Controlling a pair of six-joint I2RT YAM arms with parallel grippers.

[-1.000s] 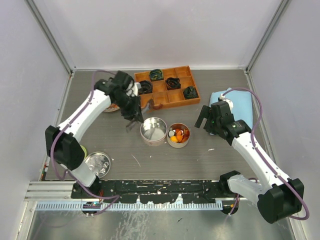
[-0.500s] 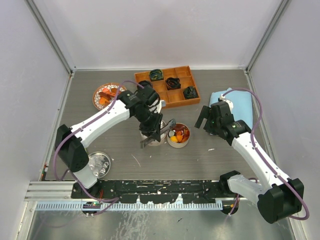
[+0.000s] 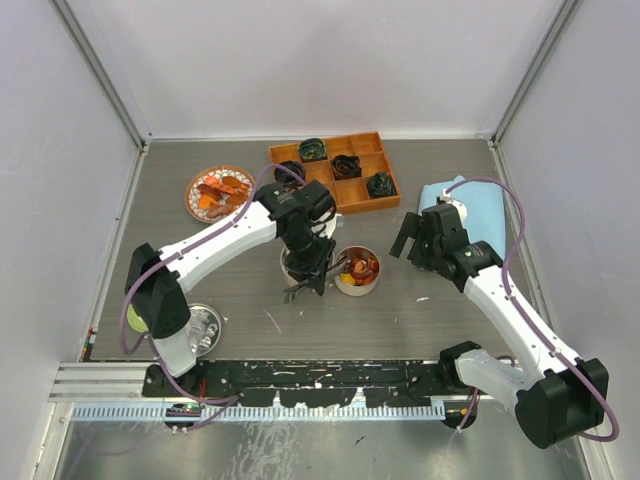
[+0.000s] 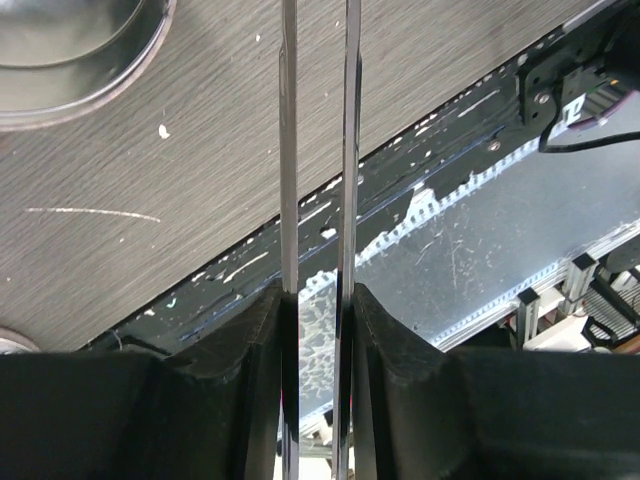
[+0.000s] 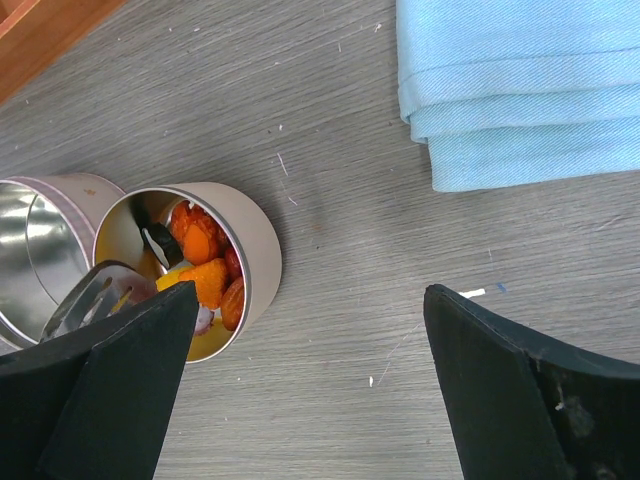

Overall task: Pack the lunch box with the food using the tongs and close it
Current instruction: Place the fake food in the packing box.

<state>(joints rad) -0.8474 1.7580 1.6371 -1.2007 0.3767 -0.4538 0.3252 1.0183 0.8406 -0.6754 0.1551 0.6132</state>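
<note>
Top view. My left claw (image 3: 305, 268) hangs over the two tins in the middle of the counter (image 3: 257, 263), clamped on the tongs (image 3: 293, 293). One end of the tongs sticks out toward the near edge, the other reaches into the food tin (image 3: 372, 282). The food (image 3: 360, 267) there is orange and red chunks. The empty tin (image 3: 287, 266) touches the food tin on its left and is mostly hidden beneath my claw. More orange pieces sit on a plate (image 3: 196, 182) far left. A wooden tray (image 3: 350, 197) of dark coils lies behind the tins. The lid (image 3: 203, 326) lies by my left base. My right claw (image 3: 418, 238) is spread wide, holding nothing, right of the food tin, beside a blue cloth (image 3: 475, 210).

Left wrist. Both fingers (image 4: 250, 340) press the two thin tong arms between them, leaving a narrow gap. The arms run parallel out of the top edge. Round metal rim (image 4: 80, 70) at top left; I cannot tell which vessel it is.

Right wrist. Fingers (image 5: 110, 390) are far apart, above bare counter. The slotted tong tip rests inside the food tin, just beside the chunks. The empty tin is at the left edge, the cloth upper right.
</note>
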